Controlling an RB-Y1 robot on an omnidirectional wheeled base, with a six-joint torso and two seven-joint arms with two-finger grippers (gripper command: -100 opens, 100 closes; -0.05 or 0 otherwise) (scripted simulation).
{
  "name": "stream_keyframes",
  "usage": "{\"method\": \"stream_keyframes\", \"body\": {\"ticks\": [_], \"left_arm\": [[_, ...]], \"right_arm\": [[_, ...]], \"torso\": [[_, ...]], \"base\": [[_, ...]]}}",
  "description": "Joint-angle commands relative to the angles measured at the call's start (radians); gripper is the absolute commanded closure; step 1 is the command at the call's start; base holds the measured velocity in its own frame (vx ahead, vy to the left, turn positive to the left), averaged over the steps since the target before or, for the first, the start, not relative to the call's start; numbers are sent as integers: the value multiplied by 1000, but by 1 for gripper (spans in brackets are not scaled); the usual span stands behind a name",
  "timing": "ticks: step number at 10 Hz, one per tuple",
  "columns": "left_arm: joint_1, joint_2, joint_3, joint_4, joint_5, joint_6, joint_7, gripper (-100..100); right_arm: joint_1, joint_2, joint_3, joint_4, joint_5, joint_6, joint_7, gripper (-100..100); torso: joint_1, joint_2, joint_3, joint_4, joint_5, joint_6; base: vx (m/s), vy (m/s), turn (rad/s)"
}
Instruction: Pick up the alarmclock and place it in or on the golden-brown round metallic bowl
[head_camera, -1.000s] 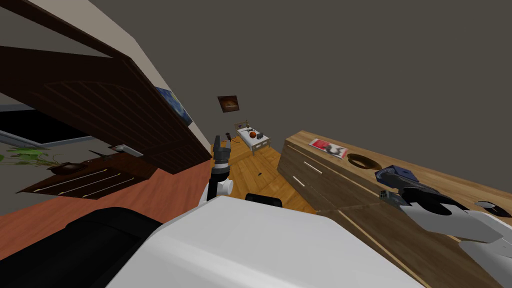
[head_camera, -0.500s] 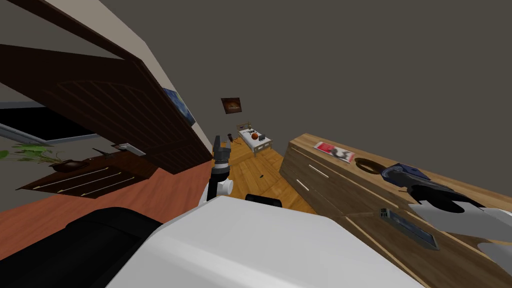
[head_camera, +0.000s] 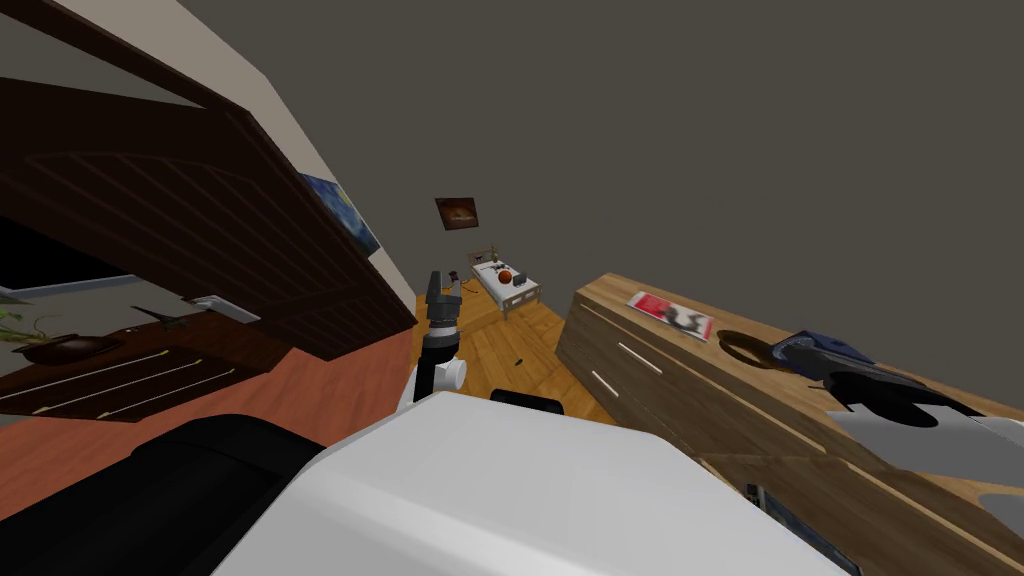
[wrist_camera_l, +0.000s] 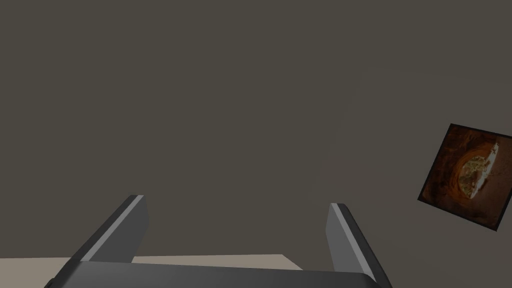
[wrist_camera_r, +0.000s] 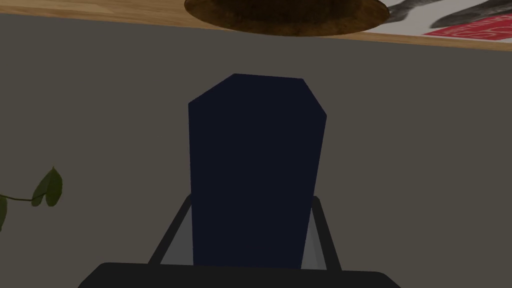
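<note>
The right end effector (wrist_camera_r: 252, 200) is closed on the alarm clock (wrist_camera_r: 256, 165), a dark blue block with cut corners. Its two fingers press on the two sides of the clock, and the clock reaches out well past the fingertips.

In the head view the right end effector (head_camera: 862, 385) holds the alarm clock (head_camera: 815, 352) over the wooden tabletop (head_camera: 770, 390), just beside the brown round bowl (head_camera: 742, 345). I cannot tell if the clock touches the wood.

In the right wrist view the bowl (wrist_camera_r: 285, 12) lies beyond the far end of the clock and apart from it. A red and white magazine (wrist_camera_r: 450, 20) lies flat on the tabletop (wrist_camera_r: 100, 7), on the far side of the bowl.

The left end effector (head_camera: 443, 290) is raised in front of the chest, away from the tabletop. Its fingers (wrist_camera_l: 345, 235) stand wide apart and nothing is between them.
</note>
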Motion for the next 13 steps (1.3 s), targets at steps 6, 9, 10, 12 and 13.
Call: {"method": "stream_keyframes", "body": {"ticks": [6,9,10,12,13], "left_arm": [[0,0,0,0,0,0,0,0],[0,0,0,0,0,0,0,0],[0,0,0,0,0,0,0,0],[-1,0,0,0,0,0,0,0],[-1,0,0,0,0,0,0,0]], "right_arm": [[25,-19,10,-13,-4,35,35,-100],[25,-19,10,-13,-4,35,35,-100],[25,-19,10,-13,-4,35,35,0],[43,-72,19,-43,-58,68,29,-100],[49,-90,21,-53,-76,79,27,-100]], "torso": [[6,10,5,1,1,0],[7,13,7,2,1,0],[7,13,7,2,1,0],[7,14,8,2,1,0],[7,15,8,3,1,0]], "base": [[128,-37,-32],[0,0,0],[0,0,0],[-28,4,36],[-37,3,21]]}}
